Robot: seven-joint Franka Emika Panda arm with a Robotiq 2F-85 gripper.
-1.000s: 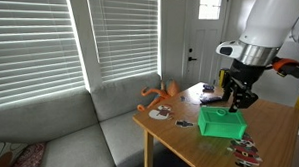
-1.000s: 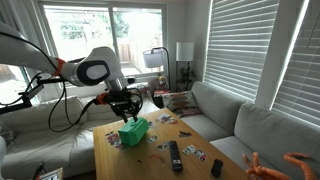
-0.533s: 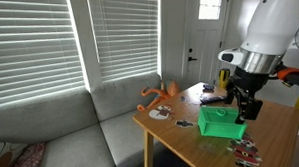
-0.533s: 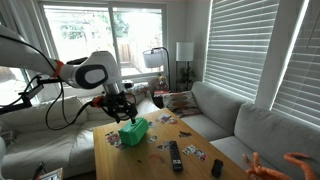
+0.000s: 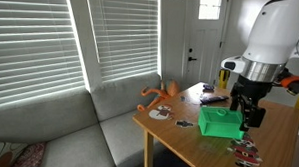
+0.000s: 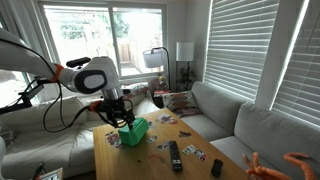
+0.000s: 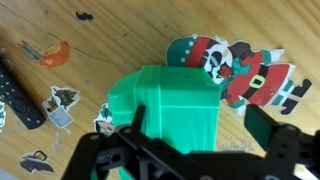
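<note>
A green box (image 5: 220, 122) (image 6: 136, 131) stands on the wooden table (image 5: 278, 133) (image 6: 150, 165). My gripper (image 5: 250, 119) (image 6: 122, 120) hangs just beside and above it in both exterior views. In the wrist view the gripper (image 7: 200, 125) is open, one finger over the green box (image 7: 170, 100), the other over the edge of a cutout, and nothing is held between them. A flat Santa-like cutout (image 7: 240, 70) lies by a corner of the box.
Several small paper cutouts (image 5: 246, 152) (image 6: 192, 152) lie scattered over the table. A black remote (image 6: 176, 153) (image 7: 15, 95) rests near the box. An orange toy (image 5: 161, 93) sits at the table's corner by the grey sofa (image 5: 58, 130).
The jaws have opened wide. The gripper has shifted sideways off the top of the green box towards its edge, and the box stays on the table.
</note>
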